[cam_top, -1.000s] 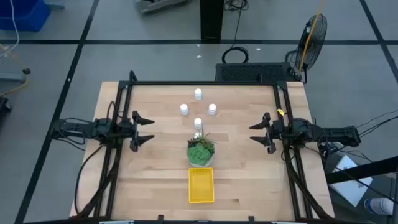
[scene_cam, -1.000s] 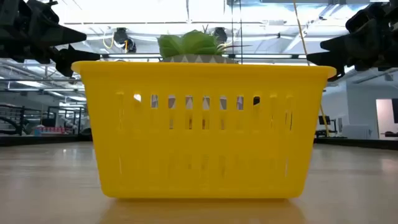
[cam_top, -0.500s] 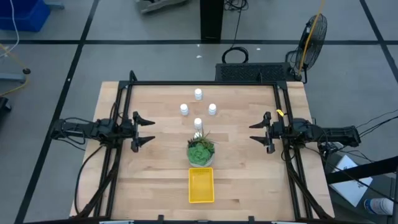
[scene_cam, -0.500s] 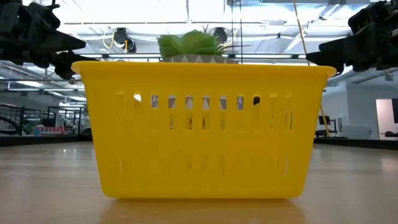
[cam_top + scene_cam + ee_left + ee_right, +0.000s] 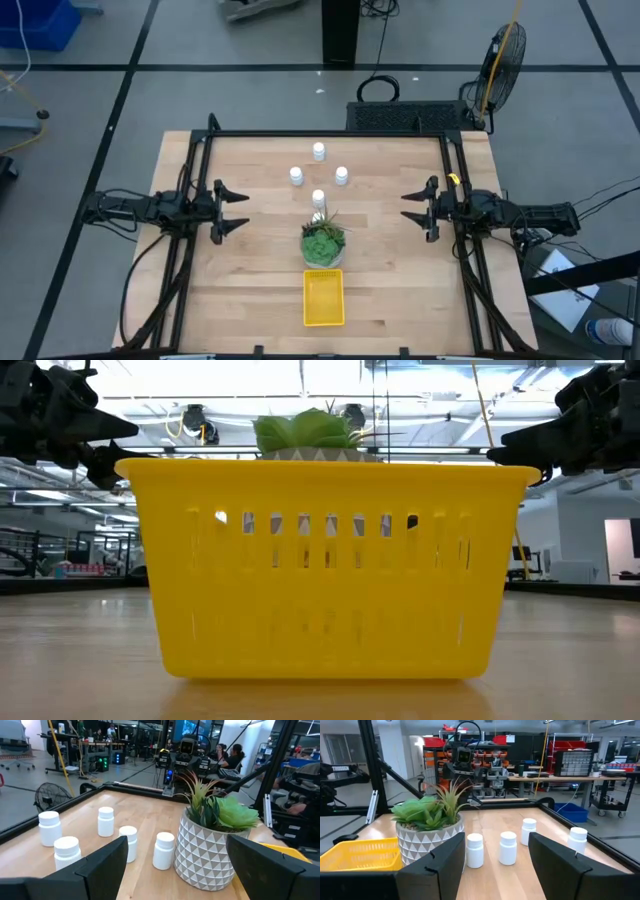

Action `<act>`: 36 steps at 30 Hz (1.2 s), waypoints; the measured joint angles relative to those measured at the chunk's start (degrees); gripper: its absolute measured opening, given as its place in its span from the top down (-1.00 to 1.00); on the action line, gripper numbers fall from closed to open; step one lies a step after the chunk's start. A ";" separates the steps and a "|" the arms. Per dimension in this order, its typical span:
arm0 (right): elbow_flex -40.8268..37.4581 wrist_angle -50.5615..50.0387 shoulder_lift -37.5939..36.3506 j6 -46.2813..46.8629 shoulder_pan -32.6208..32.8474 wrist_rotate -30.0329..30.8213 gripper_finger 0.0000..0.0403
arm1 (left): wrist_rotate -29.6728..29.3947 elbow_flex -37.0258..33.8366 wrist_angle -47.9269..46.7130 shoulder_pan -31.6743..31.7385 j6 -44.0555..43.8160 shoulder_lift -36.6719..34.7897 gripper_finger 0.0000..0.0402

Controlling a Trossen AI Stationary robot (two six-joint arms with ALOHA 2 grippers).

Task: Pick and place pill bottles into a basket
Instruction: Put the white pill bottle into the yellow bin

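Several small white pill bottles stand upright on their bases in a loose cluster at the table's far middle; they also show in the left wrist view and the right wrist view. The yellow basket stands near the front edge and fills the low view. A potted green plant stands between the bottles and the basket. My left gripper is open and empty at the table's left side. My right gripper is open and empty at the right side. Both point toward the middle.
The potted plant in its white patterned pot stands right beside the nearest bottle. A black frame runs along the table's far edge and sides. Bare wood lies between each gripper and the bottles.
My right gripper has shifted slightly toward the table's far edge, staying open. The bottles, plant and basket stand as before.
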 joint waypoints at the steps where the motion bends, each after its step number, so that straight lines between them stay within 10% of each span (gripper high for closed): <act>1: 0.00 0.01 0.00 -0.06 0.00 -0.01 -0.04 | -0.03 0.00 0.01 0.00 0.35 0.00 -0.69; 23: -0.01 2.12 0.13 2.81 -0.02 0.22 -0.08 | 1.92 0.04 -0.53 0.00 -0.41 0.00 -0.69; 36: 7.28 6.34 11.89 -2.30 -3.34 -1.68 -0.62 | 1.90 0.04 1.15 0.00 0.13 -0.01 -0.69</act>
